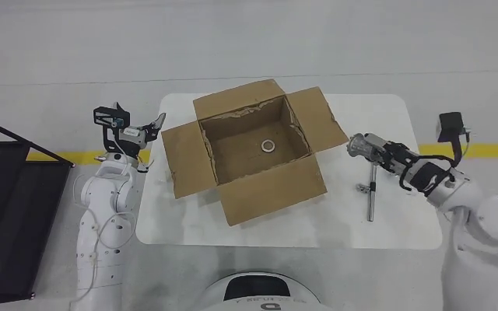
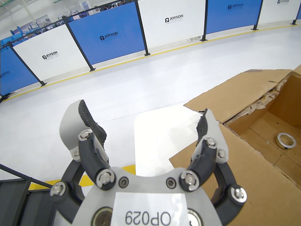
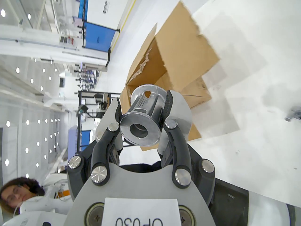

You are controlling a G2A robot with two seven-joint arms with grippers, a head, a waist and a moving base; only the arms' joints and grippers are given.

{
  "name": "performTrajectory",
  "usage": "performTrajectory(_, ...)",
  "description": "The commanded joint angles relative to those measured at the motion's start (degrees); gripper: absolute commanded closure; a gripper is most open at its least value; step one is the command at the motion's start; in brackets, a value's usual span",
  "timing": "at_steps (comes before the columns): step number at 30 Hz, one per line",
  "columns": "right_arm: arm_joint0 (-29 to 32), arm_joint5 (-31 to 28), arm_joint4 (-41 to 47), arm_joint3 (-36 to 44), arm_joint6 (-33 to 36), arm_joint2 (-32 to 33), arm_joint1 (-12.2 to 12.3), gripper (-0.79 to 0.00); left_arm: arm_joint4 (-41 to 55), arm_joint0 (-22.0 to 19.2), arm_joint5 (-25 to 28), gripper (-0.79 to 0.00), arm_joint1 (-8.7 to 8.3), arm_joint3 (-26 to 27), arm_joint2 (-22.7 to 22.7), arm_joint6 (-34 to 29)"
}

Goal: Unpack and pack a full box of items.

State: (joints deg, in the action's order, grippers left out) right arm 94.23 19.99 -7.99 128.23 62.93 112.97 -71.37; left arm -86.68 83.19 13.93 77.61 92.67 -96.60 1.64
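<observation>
metal rod (image 3: 292,115) cut off at edge, box (image 2: 247,189) partly cropped

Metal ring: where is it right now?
In the top view the metal ring lies alone on the floor of the open cardboard box, near its middle.

Grips a metal spool (image 3: 140,121) in the right gripper (image 3: 143,104), open cardboard box (image 3: 181,52) just beyond it, on the white table (image 3: 258,76).

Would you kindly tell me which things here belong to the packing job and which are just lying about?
Job: cardboard box; metal ring inside it; flanged spool in right gripper; metal rod on table.
Lying about: black rack; fence panels.
</observation>
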Motion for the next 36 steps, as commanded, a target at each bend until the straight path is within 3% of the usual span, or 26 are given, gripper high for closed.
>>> performTrajectory(1,-3.19,0.31,-3.05,0.94,1.26,-6.56,0.39,0.000,0.00,0.00,0.02,-0.785,0.00,0.00,0.00,0.00)
performTrajectory(5,-10.51,1.80,-10.61,0.21,2.34,-18.99,0.89,0.000,0.00,0.00,0.02,-0.785,0.00,0.00,0.00,0.00)
performTrajectory(11,-23.22,5.47,-17.04,-8.61,3.08,-35.00,0.57,0.000,0.00,0.00,0.02,-0.785,0.00,0.00,0.00,0.00)
performTrajectory(17,-33.05,9.60,-22.88,-19.27,-2.01,-46.88,-0.73,0.000,0.00,0.00,0.02,-0.785,0.00,0.00,0.00,0.00)
performTrajectory(29,-41.16,9.76,-30.90,-39.41,-15.62,-63.99,-4.34,0.000,0.00,0.00,0.02,-0.785,0.00,0.00,0.00,0.00)
performTrajectory(36,-45.98,11.16,-28.27,-50.95,-16.87,-68.25,-6.90,0.000,0.00,0.00,0.02,-0.785,0.00,0.00,0.00,0.00)
